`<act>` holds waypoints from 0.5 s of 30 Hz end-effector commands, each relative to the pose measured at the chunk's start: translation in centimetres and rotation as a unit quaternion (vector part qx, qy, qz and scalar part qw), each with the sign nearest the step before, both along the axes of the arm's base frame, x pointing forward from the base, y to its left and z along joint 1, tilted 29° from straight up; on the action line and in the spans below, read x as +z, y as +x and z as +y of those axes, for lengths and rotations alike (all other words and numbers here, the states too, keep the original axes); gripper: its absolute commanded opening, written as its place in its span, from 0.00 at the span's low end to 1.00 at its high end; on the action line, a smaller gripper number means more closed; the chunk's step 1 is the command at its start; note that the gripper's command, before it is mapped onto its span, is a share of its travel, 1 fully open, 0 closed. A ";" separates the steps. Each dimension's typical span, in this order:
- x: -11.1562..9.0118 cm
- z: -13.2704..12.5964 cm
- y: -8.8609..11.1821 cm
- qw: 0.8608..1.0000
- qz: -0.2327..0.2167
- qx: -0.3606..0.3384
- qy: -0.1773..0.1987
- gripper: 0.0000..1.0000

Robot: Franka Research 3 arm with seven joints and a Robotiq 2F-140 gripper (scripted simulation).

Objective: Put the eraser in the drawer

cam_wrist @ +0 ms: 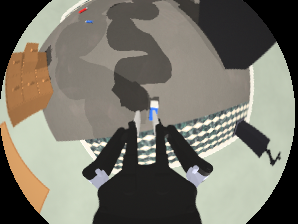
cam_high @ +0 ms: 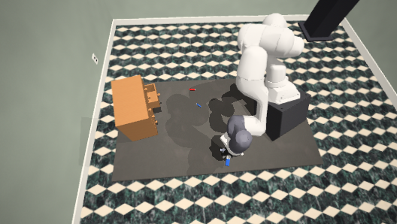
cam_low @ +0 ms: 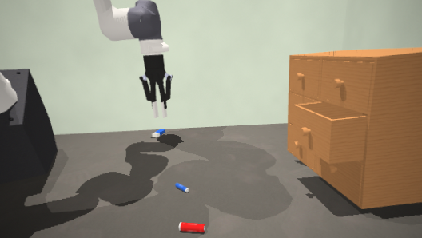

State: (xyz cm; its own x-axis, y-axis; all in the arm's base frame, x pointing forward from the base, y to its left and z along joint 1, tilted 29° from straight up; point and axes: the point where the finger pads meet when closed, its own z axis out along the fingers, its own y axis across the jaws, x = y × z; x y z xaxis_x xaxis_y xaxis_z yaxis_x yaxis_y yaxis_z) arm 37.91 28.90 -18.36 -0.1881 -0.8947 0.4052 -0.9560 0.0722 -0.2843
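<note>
I've got the gripper (cam_low: 160, 114) hanging in the air above the eraser (cam_low: 158, 132), pointing straight down. Fingers (cam_low: 156, 113) are narrowed to a small gap w/ nothing between them; they hold nothing. In the wrist view the eraser (cam_wrist: 154, 110) shows just past the fingertips, down on the mat, blue at one end & white at the other.

From the top cam, the eraser (cam_high: 227, 161) lies near the mat's (cam_high: 158, 165) front edge, just beside the wrist, well apart from the chest (cam_high: 129, 109). The arm (cam_high: 259, 56) bends out from its black pedestal (cam_high: 297, 109) and reaches down over that spot.

Chest (cam_low: 384, 120) is upright on the far side of the mat. Middle row, right drawer (cam_low: 333, 132) is pulled partway out, top open; the other drawers look shut as far as I can tell. Same open drawer (cam_high: 152, 95) sticks out of the chest front in the top view.

Two other bits on the mat: a small blue cylinder (cam_low: 182, 188) w/ a pale tip, and a red cylinder (cam_low: 192, 227) nearer the exterior cam. Both lie toward the mat's back edge, apart from each other and from the gripper.
</note>
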 end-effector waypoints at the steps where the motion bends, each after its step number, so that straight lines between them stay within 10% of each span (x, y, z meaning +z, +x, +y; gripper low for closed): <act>1: -0.1 0.3 0.0 1.000 -0.011 -0.020 0.009 0.28; 15: -1.0 0.7 -1.0 0.999 -0.020 -0.038 0.014 0.28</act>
State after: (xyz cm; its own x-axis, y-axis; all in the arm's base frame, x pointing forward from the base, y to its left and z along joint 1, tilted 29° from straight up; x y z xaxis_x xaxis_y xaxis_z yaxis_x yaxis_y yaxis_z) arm 37.02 29.32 -19.18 -0.2350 -0.8909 0.3886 -0.9455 0.1168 -0.3039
